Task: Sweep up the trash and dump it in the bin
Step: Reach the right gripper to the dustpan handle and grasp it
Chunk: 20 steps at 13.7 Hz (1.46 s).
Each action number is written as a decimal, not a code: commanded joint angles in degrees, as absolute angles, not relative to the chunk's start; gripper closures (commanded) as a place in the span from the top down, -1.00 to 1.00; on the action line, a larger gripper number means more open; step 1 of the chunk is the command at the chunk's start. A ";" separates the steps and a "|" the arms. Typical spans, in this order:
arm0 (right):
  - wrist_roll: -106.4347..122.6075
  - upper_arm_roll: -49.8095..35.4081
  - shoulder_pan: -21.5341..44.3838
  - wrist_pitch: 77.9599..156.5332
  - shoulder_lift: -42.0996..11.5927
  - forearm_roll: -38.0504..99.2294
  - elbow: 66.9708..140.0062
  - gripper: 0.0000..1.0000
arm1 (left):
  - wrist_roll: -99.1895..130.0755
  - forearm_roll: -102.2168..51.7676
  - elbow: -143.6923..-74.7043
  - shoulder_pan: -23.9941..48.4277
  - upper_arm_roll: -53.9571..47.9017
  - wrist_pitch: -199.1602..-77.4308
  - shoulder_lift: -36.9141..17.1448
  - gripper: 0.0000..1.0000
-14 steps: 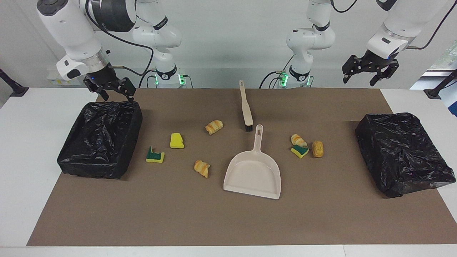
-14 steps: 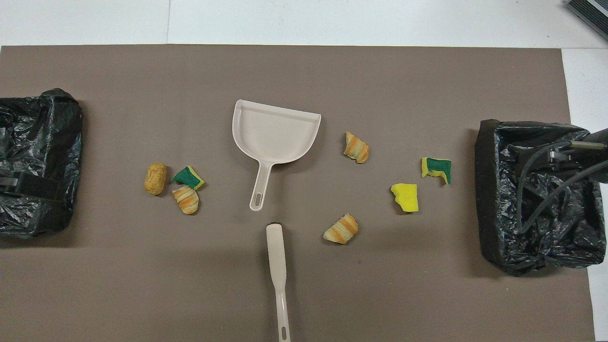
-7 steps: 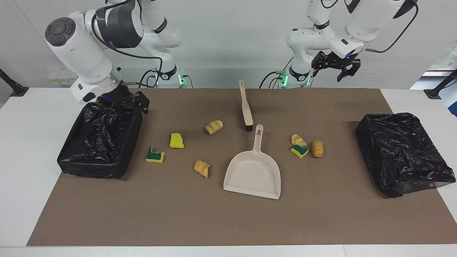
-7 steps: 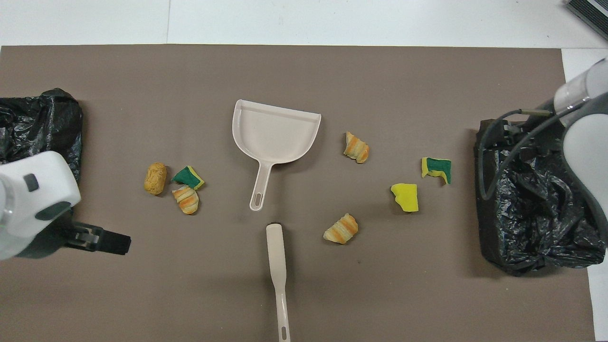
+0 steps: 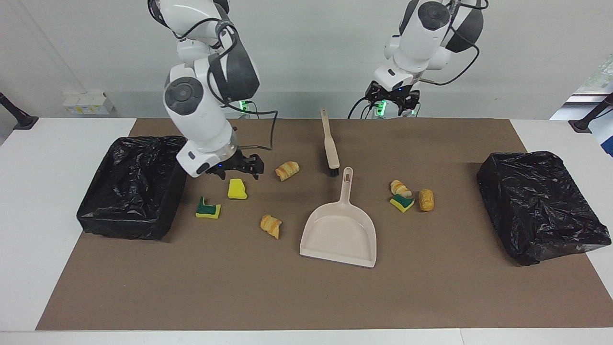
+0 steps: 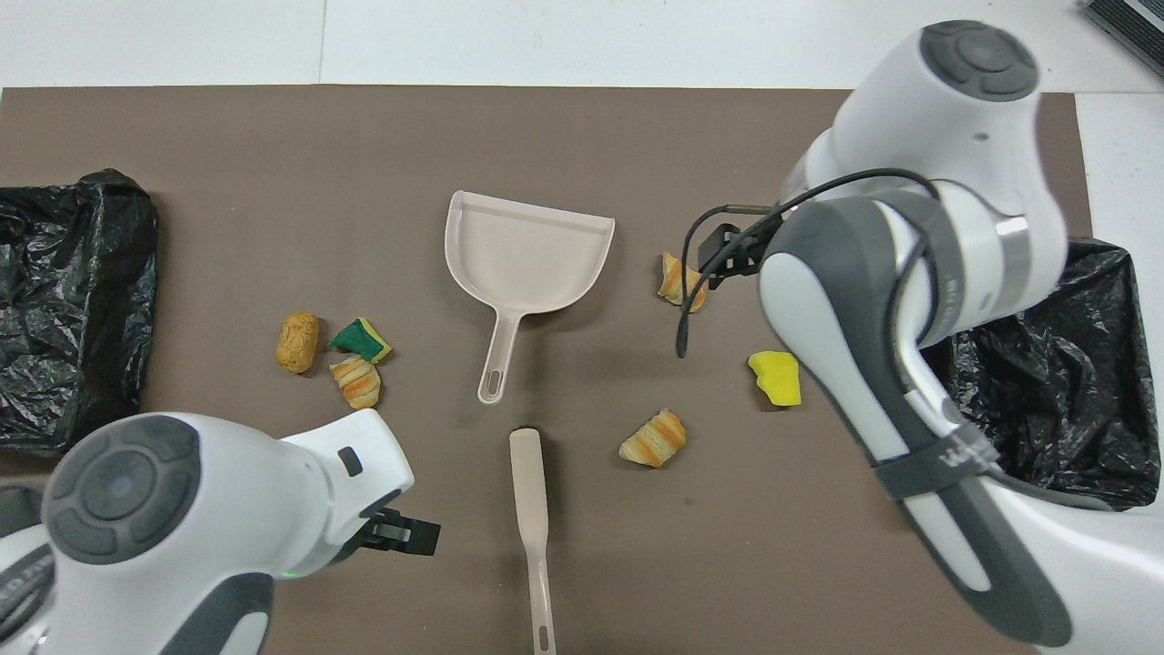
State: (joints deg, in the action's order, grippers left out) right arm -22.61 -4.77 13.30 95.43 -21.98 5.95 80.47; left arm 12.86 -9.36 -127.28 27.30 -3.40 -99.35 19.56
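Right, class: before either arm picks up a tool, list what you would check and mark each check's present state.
1. Beige black-bristled brush free on the mat: ok.
2. Beige plastic dustpan flat, handle toward the robots: ok.
3. Left hand empty, over the mat's edge near the brush handle: ok.
4. Right hand empty, over the yellow sponge scrap: ok.
5. Black-lined bin open: ok.
6. All seven scraps out of the bin: ok.

Beige plastic dustpan [image 5: 341, 233], beige flat-handled brush [image 5: 330, 143] with black bristles, plain yellow sponge bit [image 5: 237, 189], green-backed yellow sponge scraps [image 5: 208, 208], golden-brown orange-striped bread-like pieces [image 5: 287, 170], glossy black bag-lined bins [image 5: 134, 187], brown mat [image 5: 306, 297], white table [image 5: 43, 191].
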 commanded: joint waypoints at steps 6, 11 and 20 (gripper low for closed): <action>-48.05 -4.92 26.88 104.58 -32.33 6.94 76.21 1.00 | 28.99 -13.89 -144.30 45.94 -2.29 -127.04 17.68 1.00; -49.31 -6.67 27.68 106.34 -35.24 11.15 74.44 1.00 | 32.52 -13.89 -145.63 51.32 -2.29 -133.32 13.54 1.00; -49.83 -7.12 31.10 110.83 -35.41 12.57 77.61 1.00 | 32.61 -15.47 -145.99 52.21 -2.20 -136.49 10.21 0.14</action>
